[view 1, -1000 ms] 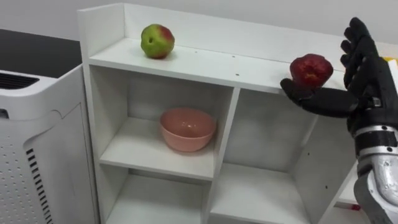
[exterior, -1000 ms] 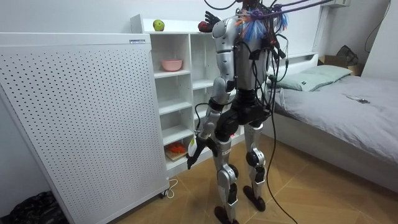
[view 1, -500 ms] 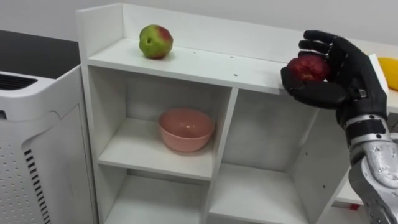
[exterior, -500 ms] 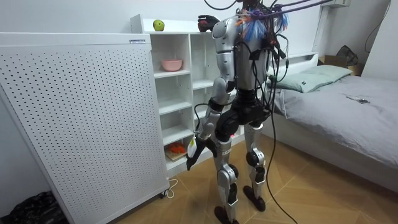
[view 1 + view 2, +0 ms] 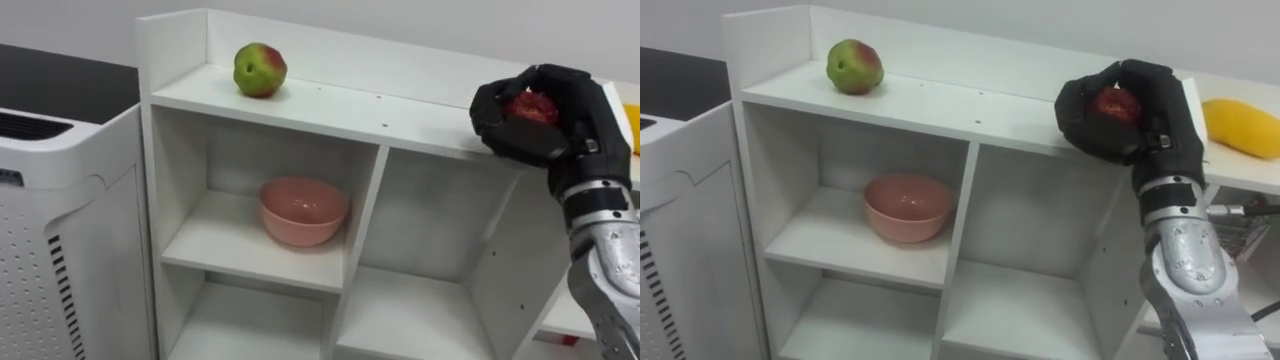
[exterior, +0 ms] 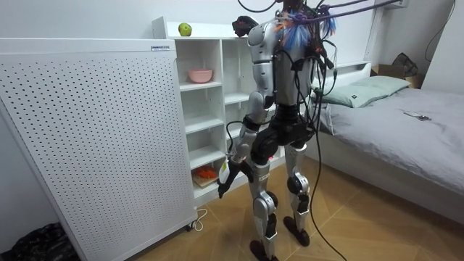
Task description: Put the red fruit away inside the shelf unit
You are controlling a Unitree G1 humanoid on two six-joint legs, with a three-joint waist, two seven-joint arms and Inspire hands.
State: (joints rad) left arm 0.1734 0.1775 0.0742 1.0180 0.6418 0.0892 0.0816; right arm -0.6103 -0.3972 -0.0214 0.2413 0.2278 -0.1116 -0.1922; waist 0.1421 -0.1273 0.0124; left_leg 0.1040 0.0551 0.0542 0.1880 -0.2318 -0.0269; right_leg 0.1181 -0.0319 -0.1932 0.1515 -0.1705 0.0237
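- right hand [image 5: 572, 112] is curled tight round the red apple [image 5: 530, 107], at the top shelf's [image 5: 400, 112] near edge, right side.
- I'd guess it's firm, smooth, bruisable: cup its middle, don't squeeze.
- green apple [image 5: 260, 70] sits far left.

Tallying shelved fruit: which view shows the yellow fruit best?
The right eye view: the yellow fruit lies almost whole, right of the robot hand gripping the red apple. The left eye view catches a sliver at its edge; the room view has the robot standing before it.
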